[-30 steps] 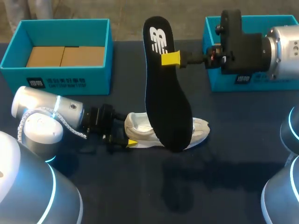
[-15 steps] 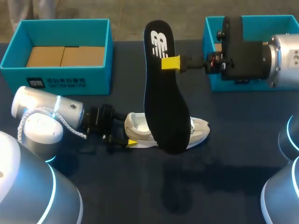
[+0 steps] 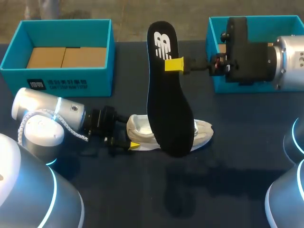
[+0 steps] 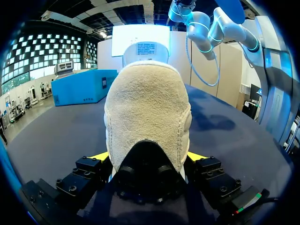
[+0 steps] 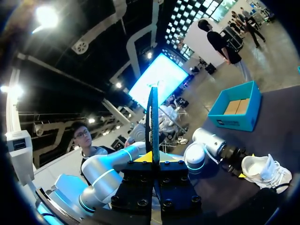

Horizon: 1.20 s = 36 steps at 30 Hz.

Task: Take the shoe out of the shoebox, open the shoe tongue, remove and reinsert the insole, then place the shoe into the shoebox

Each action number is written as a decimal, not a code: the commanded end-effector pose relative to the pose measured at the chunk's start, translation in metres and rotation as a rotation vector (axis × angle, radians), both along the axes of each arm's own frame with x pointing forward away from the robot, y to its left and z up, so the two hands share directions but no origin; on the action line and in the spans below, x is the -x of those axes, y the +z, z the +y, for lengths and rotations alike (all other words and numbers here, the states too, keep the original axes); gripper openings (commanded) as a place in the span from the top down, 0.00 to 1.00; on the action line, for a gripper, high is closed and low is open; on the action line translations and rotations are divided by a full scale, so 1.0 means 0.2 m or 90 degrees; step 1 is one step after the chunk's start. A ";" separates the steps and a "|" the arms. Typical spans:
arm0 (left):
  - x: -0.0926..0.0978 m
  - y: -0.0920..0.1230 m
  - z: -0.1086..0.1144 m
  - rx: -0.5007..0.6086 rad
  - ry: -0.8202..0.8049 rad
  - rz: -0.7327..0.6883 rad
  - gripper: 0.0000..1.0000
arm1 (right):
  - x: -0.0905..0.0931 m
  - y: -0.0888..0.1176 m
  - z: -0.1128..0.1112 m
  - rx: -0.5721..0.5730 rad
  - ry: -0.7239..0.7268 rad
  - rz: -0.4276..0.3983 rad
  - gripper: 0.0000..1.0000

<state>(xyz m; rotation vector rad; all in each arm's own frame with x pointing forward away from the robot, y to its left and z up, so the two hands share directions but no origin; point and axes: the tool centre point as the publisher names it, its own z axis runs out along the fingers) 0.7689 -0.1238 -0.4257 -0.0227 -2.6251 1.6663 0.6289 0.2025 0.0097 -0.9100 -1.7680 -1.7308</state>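
Our right gripper is clamped on the black foam insole, yellow tips pinching its edge near the end with the white logo. The insole hangs below the fingers, nearly upright, with its toe end down over the white knit shoe; we cannot tell whether the two touch. In the right wrist view the insole stands edge-on between the fingers.

Our left gripper has closed on the heel of the shoe, a yellow tip pressed against each side. The shoe lies on the dark table, its toe pointing away from the fingers.

The teal cardboard shoebox sits open beyond our left arm, brown card showing inside. A second teal box sits behind the right wrist.
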 end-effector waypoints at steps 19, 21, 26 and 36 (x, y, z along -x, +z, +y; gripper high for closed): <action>-0.05 0.12 0.12 -0.118 -0.013 0.010 0.00 | 0.00 0.00 0.01 0.002 -0.002 0.002 1.00; -0.06 0.15 0.15 -0.160 -0.007 0.001 0.00 | 0.00 0.00 0.01 0.002 -0.002 0.002 1.00; -0.06 0.22 0.19 -0.245 -0.048 0.015 0.00 | 0.00 0.00 0.01 0.002 -0.002 0.002 1.00; -0.06 0.26 0.24 -0.333 -0.021 0.023 0.00 | 0.00 0.00 0.01 0.002 -0.002 0.002 1.00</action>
